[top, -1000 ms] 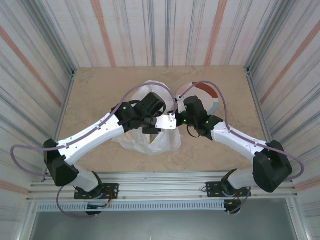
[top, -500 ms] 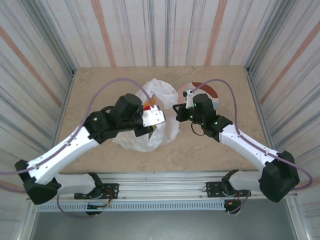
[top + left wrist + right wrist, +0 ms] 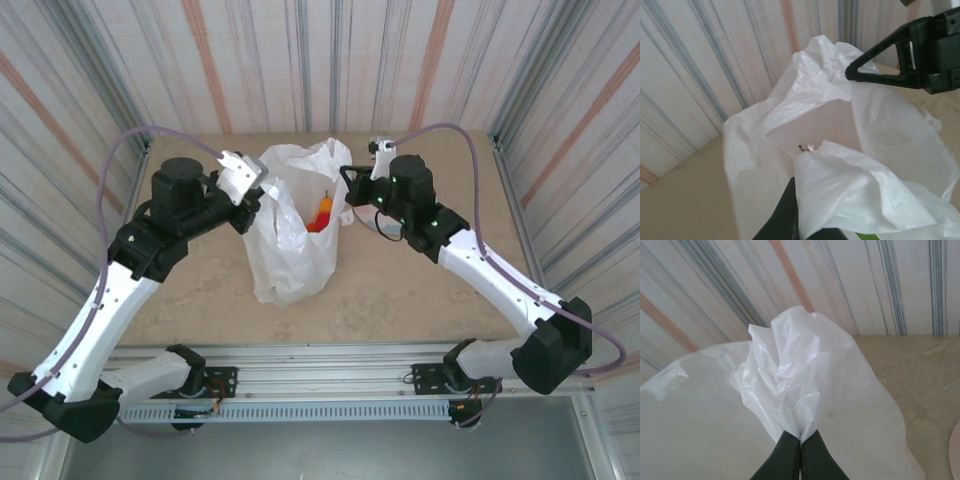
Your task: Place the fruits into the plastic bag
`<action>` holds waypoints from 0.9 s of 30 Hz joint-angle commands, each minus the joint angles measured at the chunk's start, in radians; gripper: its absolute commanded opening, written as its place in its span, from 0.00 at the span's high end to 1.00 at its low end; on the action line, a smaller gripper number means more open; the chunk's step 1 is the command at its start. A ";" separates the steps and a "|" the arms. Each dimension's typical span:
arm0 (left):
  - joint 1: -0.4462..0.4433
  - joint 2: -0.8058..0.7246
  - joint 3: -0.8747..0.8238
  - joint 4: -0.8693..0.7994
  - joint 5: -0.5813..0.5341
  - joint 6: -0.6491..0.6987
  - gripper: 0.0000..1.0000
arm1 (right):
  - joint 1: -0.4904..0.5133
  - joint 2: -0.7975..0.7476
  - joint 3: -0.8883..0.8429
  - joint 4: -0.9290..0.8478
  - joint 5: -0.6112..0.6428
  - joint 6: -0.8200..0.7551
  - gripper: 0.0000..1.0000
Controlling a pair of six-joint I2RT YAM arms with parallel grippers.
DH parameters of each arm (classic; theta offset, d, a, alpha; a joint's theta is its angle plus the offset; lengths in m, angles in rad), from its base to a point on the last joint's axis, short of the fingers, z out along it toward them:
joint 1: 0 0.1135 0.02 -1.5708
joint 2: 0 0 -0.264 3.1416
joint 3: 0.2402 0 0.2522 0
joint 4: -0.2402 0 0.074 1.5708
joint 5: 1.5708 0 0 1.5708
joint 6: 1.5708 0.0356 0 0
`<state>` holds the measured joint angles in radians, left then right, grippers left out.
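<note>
Two sides of the plastic bag's (image 3: 295, 255) rim are pinched tight, one by the left gripper (image 3: 255, 192), one by the right gripper (image 3: 800, 442); fruits (image 3: 320, 212) are seen inside.

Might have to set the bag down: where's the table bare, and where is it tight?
Bare tabletop runs along the near edge in front of the plastic bag, and at the far right corner. The middle is crowded: left gripper and right gripper are each shut on the bag's rim, with the plate just right of the bag.
</note>
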<state>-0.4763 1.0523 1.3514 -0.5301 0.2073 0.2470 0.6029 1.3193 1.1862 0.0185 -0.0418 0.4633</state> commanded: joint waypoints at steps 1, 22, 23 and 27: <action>0.050 -0.020 0.040 0.062 0.022 -0.069 1.00 | -0.017 0.017 0.064 0.024 0.056 -0.023 1.00; 0.097 0.083 -0.116 0.026 0.021 -0.085 0.97 | -0.052 0.252 0.142 0.033 0.003 -0.013 1.00; 0.095 0.099 -0.107 0.009 0.019 -0.085 0.97 | -0.056 0.270 0.152 0.020 -0.004 -0.014 1.00; 0.076 0.124 -0.083 -0.012 0.051 -0.096 0.96 | -0.073 0.313 0.177 -0.006 -0.015 -0.029 1.00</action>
<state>-0.3882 1.1797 1.2430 -0.5121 0.2363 0.1558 0.5461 1.6199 1.3083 0.0349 -0.0334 0.4603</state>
